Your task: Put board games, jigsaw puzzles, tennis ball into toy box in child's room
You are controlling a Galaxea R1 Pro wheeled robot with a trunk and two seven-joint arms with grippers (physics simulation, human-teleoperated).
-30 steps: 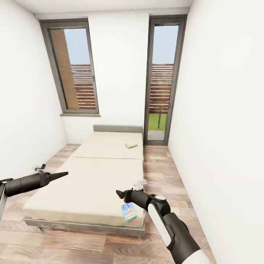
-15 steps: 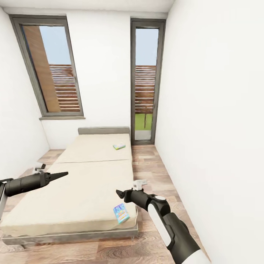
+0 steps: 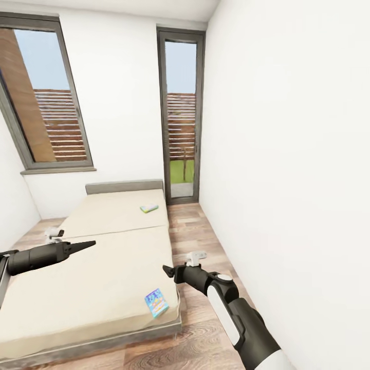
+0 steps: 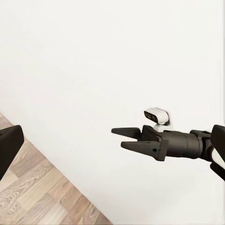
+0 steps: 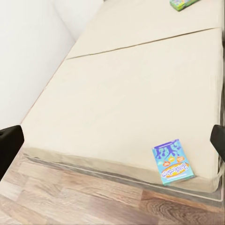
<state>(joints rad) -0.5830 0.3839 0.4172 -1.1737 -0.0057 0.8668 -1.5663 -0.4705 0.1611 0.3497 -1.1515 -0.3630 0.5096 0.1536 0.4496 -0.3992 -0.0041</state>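
Two board games lie on the bed [image 3: 103,267], a wide beige mattress in a grey frame. The blue one [image 3: 156,302] rests at the near right corner and also shows in the right wrist view [image 5: 172,161]. The green-edged one [image 3: 149,208] sits near the headboard [image 5: 183,3]. My left gripper [image 3: 90,243] hovers open over the bed's left half. My right gripper [image 3: 167,270] is open and empty above the bed's right edge, just beyond the blue box, and appears in the left wrist view [image 4: 125,138]. The table, toy box, jigsaw puzzles and tennis ball are out of view.
A white wall [image 3: 288,154] runs close along the right. A strip of wood-plank floor [image 3: 192,231] lies between it and the bed. A tall glazed door [image 3: 180,113] stands behind the bed's far right corner, and a window [image 3: 46,97] is at the left.
The whole view has swung to the right, so the bed, window and door sit further left in the picture. Both arms hold the same pose, and the board games lie as before.
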